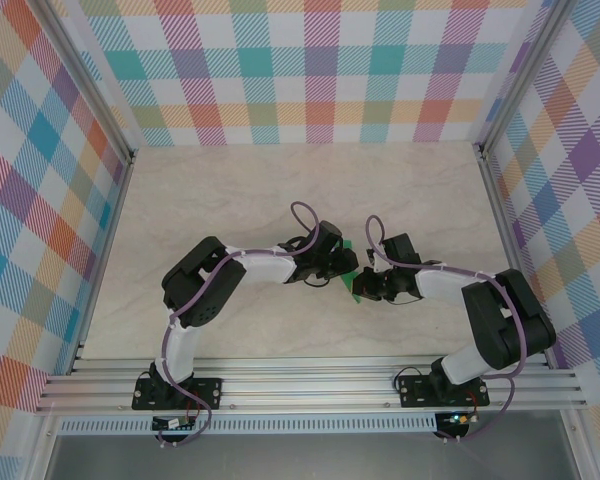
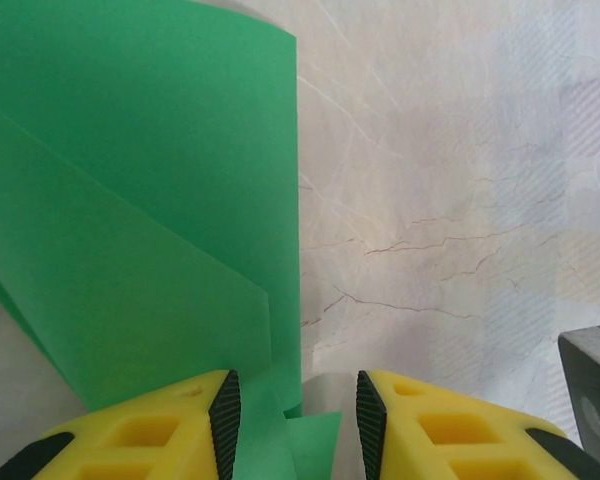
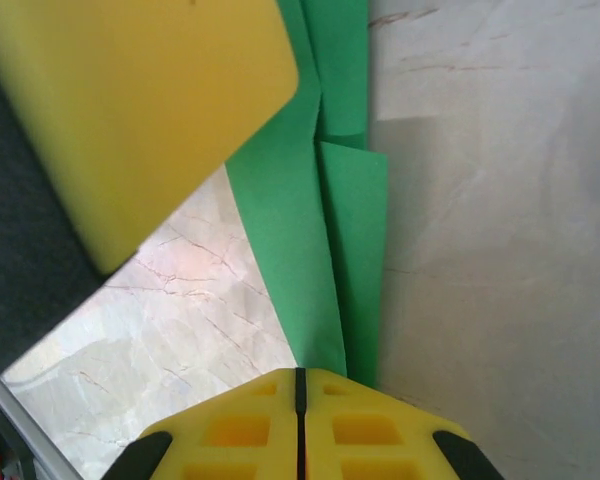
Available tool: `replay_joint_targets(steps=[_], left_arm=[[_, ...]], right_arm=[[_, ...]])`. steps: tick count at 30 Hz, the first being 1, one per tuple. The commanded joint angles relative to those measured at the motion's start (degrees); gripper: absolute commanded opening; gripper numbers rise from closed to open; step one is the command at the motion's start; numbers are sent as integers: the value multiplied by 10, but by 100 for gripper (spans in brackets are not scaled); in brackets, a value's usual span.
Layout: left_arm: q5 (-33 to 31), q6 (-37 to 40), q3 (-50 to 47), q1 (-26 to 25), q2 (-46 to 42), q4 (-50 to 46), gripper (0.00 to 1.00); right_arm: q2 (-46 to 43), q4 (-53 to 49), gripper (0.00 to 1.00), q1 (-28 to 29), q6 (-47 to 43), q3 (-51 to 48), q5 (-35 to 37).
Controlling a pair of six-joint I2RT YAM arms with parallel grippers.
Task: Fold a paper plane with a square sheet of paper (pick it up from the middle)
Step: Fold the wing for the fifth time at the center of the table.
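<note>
Left arm: from its base at the near rail it goes up, bends at the elbow and reaches to the right, toward the middle of the desk (image 1: pixel 230 200).
Right arm: its elbow is pushed out to the right side and the forearm reaches to the left; the two wrists are close together, facing each other.
Left end effector (image 2: pixel 295 405): the yellow fingers stand apart with a clear gap. An edge of the paper goes into this gap, close to the left pad, and the right pad does not touch it.
Right end effector (image 3: pixel 300 385): the two fingers are pressed together, with only a thin seam between them. The folded end of the paper arrives at the fingertips; I cannot tell if it is pinched.
Sheet of paper (image 2: pixel 130 200): bright green, already creased in long folds, between the two end effectors near the middle of the desk. In the left wrist view it curves upward, not lying flat.
</note>
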Motion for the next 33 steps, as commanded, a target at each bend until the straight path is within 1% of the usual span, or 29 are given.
replay_joint_targets(steps=[1, 9, 12, 16, 19, 23, 26, 30, 33], left_arm=[[3, 12, 17, 5, 14, -25, 38], [10, 20, 28, 6, 13, -28, 40], [19, 27, 32, 10, 0, -30, 41], [28, 30, 28, 22, -36, -30, 47], [26, 44, 16, 28, -70, -39, 56], [42, 52, -15, 28, -108, -25, 61], [57, 51, -43, 28, -120, -6, 61], [85, 49, -66, 22, -110, 20, 59], [78, 46, -63, 15, -90, 19, 55]], right_arm=[[18, -27, 7, -8, 5, 2, 25], [71, -36, 6, -20, 37, 1, 3], [76, -45, 6, -21, 46, 2, 3], [76, -38, 5, -23, 43, -1, -9], [85, -42, 5, -23, 32, 8, -14], [101, -44, 5, -24, 19, 24, -23], [112, -45, 5, -24, 12, 33, -27], [127, -39, 5, -26, 2, 43, -40], [136, -37, 4, -27, -5, 49, -49]])
